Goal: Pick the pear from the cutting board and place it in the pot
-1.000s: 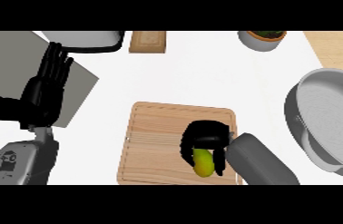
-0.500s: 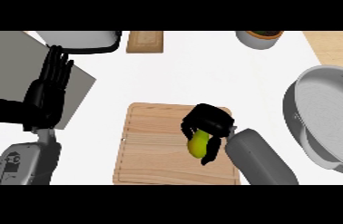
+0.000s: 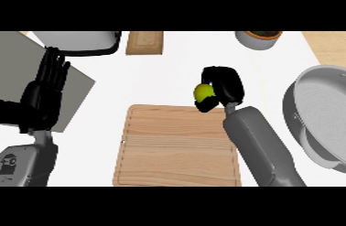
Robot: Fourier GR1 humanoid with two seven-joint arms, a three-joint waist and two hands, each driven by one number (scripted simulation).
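My right hand (image 3: 223,85) is shut on the yellow-green pear (image 3: 203,92), holding it in the air over the far edge of the wooden cutting board (image 3: 177,147). Only part of the pear shows between the curled fingers. The grey pot (image 3: 323,115) sits at the right edge of the view, to the right of the hand and apart from it. My left hand (image 3: 46,94) rests open at the left, fingers pointing up.
A small wooden block (image 3: 144,42) lies at the back. A white bowl-like pot with dark contents (image 3: 259,38) stands at the back right. A white appliance (image 3: 76,39) and a grey slab (image 3: 27,78) occupy the back left.
My right hand has lifted the pear off the cutting board and carried it straight away from me, past the board's far edge. The left hand stays put.
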